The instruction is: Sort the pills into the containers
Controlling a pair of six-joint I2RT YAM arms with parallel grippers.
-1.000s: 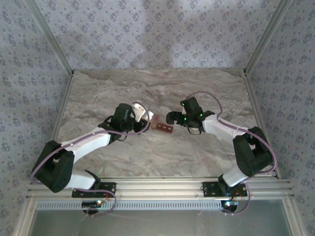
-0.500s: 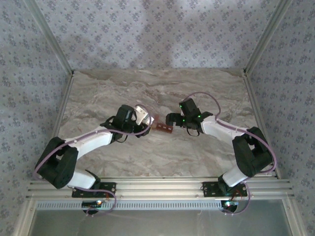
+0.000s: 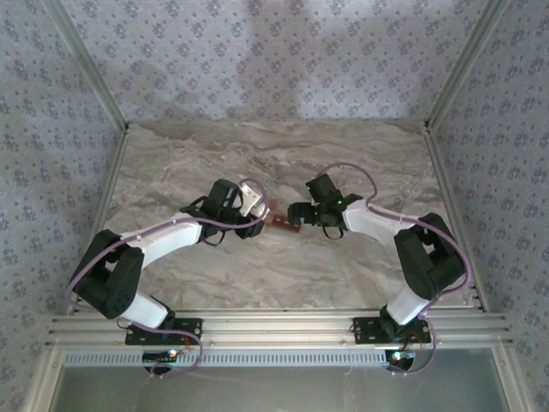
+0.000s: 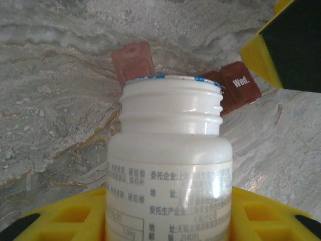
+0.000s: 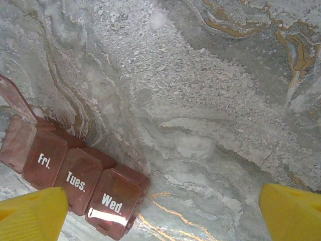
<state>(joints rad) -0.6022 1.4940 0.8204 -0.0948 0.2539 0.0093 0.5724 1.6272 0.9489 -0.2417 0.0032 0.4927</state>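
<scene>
The pouring step looks to be in hand: the left jaws are clamped on the uncapped white bottle, its mouth aimed at the containers; these lie on the counter between the two arms, one end lid raised, the lids marked Fri., Tues. and Wed. down; the right jaws stand wide apart, holding nothing, just beside the strip; next, probably, a slow tip over the open compartment, with the strip steadied; the counter is veined grey-beige marble, enclosed by flowered wallpaper and metal rails.
</scene>
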